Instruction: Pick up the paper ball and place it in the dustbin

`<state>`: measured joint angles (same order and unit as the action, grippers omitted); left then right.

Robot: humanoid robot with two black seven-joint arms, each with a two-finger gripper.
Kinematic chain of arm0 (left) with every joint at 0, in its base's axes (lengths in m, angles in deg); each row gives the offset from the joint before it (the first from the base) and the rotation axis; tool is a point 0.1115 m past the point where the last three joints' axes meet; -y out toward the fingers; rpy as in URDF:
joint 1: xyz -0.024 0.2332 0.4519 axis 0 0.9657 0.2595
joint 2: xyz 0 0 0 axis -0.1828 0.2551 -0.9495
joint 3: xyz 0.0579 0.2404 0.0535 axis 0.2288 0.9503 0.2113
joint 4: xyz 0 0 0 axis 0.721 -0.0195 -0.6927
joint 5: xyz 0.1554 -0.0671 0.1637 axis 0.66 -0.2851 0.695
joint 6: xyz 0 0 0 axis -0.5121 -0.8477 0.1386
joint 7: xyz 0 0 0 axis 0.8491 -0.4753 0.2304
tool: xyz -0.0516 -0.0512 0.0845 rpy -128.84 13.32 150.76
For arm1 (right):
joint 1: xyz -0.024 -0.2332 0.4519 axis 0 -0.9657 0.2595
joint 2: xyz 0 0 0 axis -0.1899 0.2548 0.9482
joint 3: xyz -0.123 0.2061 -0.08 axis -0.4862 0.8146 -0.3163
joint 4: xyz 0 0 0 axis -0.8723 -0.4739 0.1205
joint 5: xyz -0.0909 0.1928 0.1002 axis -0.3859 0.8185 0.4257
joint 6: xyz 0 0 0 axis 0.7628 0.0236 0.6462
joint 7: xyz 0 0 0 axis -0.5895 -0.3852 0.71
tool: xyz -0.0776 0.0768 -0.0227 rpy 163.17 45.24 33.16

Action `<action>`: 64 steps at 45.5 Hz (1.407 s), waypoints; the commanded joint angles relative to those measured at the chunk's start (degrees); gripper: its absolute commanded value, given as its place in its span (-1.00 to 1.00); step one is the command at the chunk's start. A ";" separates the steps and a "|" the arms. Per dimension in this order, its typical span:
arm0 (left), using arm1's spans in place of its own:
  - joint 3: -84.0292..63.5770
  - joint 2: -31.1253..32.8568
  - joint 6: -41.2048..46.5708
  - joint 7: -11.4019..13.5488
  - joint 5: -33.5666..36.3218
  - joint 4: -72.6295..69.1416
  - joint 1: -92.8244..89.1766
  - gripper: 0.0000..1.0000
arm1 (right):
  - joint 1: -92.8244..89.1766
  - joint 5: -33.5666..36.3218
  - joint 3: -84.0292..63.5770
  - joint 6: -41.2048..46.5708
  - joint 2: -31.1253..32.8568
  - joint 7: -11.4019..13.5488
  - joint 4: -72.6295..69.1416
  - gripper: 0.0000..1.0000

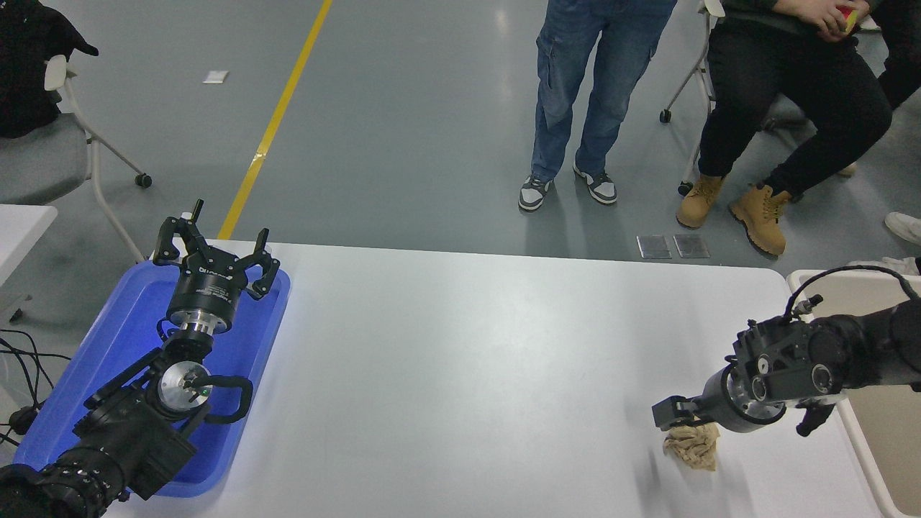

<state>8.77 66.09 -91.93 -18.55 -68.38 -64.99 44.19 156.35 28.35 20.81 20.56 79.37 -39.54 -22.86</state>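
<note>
My right pincer [680, 421] covers the paper ball's [694, 447] far top; whether it is spread, I cannot tell.

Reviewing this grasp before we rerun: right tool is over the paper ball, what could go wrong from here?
1. The right tool covers the paper ball from the far side; an off-centre close could nudge the wad away rather than catch it.
2. The ball lies near the table's near edge, so a push may roll it off.
3. The dustbin rim stands right beside the arm; the lift could clip it.
</note>
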 commanded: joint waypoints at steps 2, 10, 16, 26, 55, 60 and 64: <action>0.00 0.00 0.00 0.00 0.03 0.00 0.03 1.00 | -3.56 -0.09 0.53 -1.41 -0.07 0.00 3.28 0.98; 0.00 0.00 0.00 0.00 0.03 0.00 0.03 1.00 | -4.53 -0.09 0.53 -1.76 -0.16 0.00 4.08 0.95; 0.00 0.00 0.00 0.00 0.03 0.00 0.03 1.00 | -4.88 -0.18 0.53 -1.94 -0.25 0.00 3.99 0.75; 0.00 0.00 0.00 0.00 0.03 0.00 -0.05 1.00 | -5.14 -0.18 0.53 -2.02 -1.74 0.00 3.90 0.11; 0.00 0.00 0.00 0.00 0.03 0.00 -0.05 1.00 | 6.63 -3.61 -3.51 -0.62 2.39 -0.09 -2.51 -1.00; 0.00 0.00 0.00 0.00 0.03 0.00 0.03 1.00 | 14.18 -3.43 -4.83 1.84 4.67 -0.09 -6.55 -1.00; 0.00 0.00 0.00 0.00 0.03 0.00 -0.05 1.00 | 19.72 -3.26 -5.80 5.00 6.87 0.00 -8.75 -1.00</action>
<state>8.77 66.09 -91.92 -18.54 -68.36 -64.99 44.14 163.64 24.93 17.40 20.72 81.82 -39.60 -25.54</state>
